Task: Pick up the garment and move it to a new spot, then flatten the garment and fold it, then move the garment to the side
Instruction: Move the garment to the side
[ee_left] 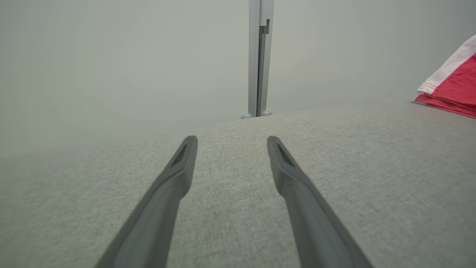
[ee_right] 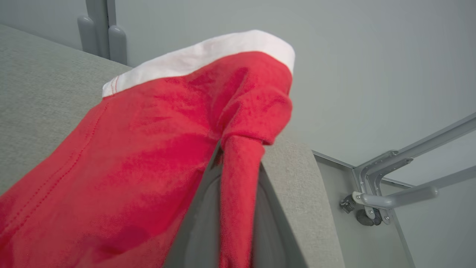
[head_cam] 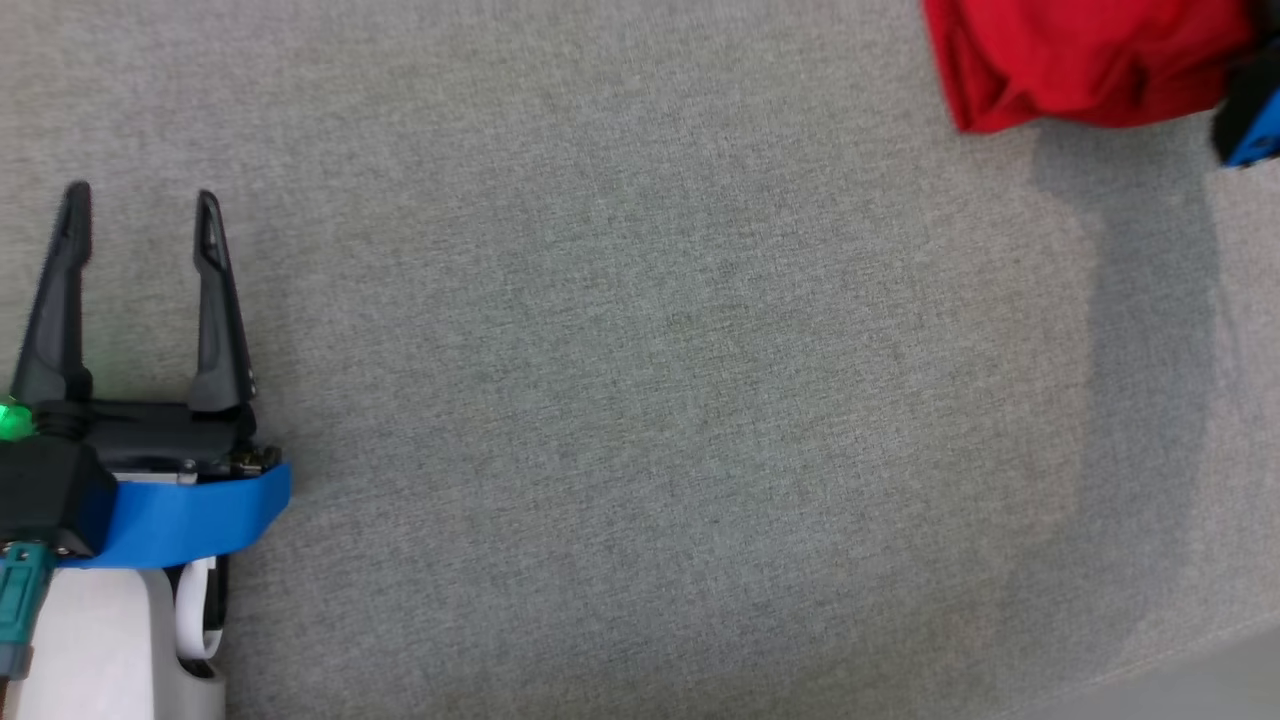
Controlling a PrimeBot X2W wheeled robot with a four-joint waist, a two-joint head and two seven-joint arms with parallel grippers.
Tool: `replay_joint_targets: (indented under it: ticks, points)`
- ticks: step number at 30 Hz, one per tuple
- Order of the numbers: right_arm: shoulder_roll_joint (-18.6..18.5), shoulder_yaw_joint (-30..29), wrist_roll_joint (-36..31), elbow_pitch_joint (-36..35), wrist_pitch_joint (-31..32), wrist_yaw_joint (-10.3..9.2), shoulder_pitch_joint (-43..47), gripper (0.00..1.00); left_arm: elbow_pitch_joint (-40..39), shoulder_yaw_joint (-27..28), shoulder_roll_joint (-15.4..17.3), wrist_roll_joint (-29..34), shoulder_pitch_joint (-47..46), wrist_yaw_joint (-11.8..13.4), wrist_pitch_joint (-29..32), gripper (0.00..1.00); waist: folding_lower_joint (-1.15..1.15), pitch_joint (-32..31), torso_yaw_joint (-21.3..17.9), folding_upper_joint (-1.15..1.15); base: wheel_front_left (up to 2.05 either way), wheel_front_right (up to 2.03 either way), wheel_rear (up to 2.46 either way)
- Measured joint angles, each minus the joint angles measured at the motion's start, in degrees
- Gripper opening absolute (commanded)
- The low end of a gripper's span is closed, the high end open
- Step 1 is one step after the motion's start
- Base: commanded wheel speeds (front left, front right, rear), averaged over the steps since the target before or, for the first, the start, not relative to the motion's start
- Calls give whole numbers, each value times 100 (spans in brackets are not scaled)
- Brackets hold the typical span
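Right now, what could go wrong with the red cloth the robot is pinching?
The right gripper pinches only a thin fold of the red garment, so it might slip free. The pinch is right by the table edge, so loose cloth could slide off. The left gripper is open and far away, too far to help fast.

The left pincer (head_cam: 142, 195) sits at 9 o'clock, fingers apart, pointing to 12. The right pincer (ee_right: 240, 167) squeezes the garment (ee_right: 148, 149).
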Motion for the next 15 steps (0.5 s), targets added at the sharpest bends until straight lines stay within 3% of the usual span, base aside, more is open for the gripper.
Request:
replay_joint_targets:
  ticks: [2,10,12,13,15]
  points:
    - [-177,77,21,43,18,0,-141,0,-105,-5,31,5,-53,0,-5,100,0,105,-36,0,0,0,0]
    - [-215,227,142,467,181,0,-573,3,-293,-27,87,9,-93,10,-8,100,0,283,-24,-1,0,0,0]
    - [-212,229,91,657,175,1,-701,82,-300,-34,81,3,-94,21,-8,100,0,293,4,-1,0,0,0]
    - [-212,219,59,779,172,0,-765,100,-299,-51,77,-2,-101,25,-9,100,0,290,28,0,0,0,0]
    - [-207,201,-34,1026,130,0,-840,100,-277,-88,63,-5,-115,30,-9,100,1,267,82,0,0,0,0]
